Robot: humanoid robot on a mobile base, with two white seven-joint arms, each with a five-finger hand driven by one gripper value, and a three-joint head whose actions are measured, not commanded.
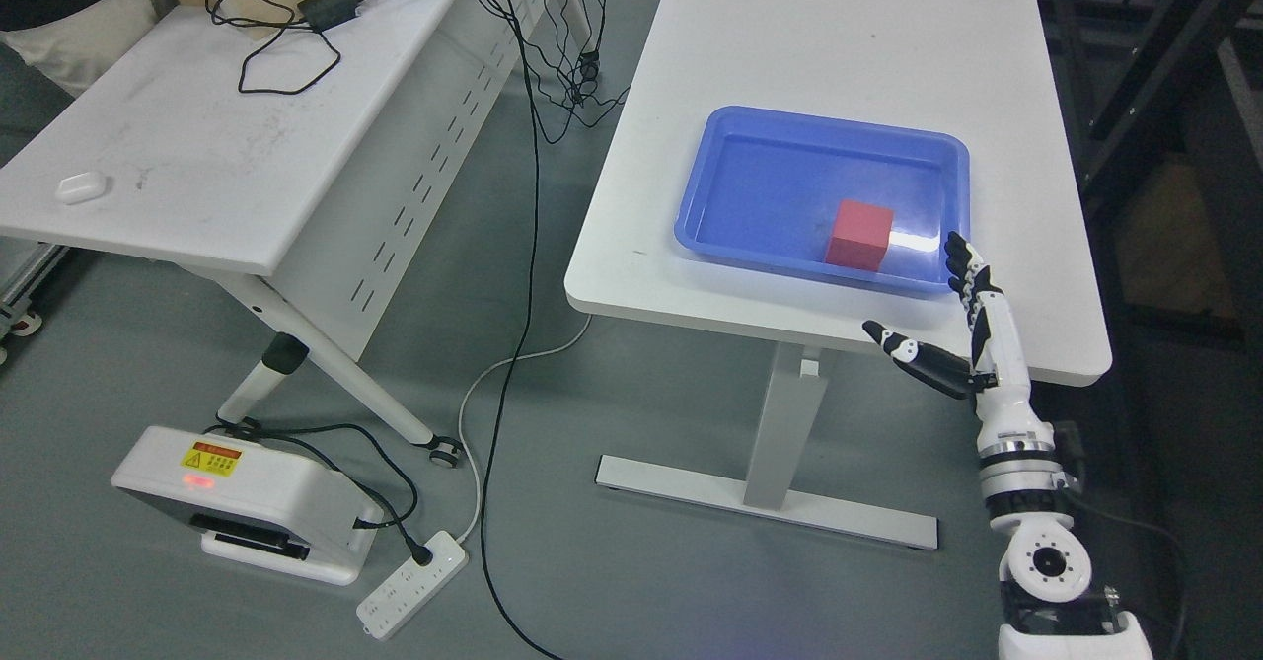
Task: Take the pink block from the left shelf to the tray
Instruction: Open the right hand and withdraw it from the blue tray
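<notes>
Room: grey floor, two white tables; the nearer table (849,29) carries the blue tray (735,162).
Block: the pink block (859,235) sits inside the tray, near its front right corner, so I judge the placing done.
My right hand (952,320): fingers spread, holding nothing, hovering at the table's front edge just beside the tray's corner.
Left hand: out of sight.
Why: the tray lies close to the front edge, within my easy reach.
Surroundings: cables (533,246) trail between the tables; a power strip (412,583) lies on the floor, well apart from me.
Obstacles: nothing between hand and tray.
</notes>
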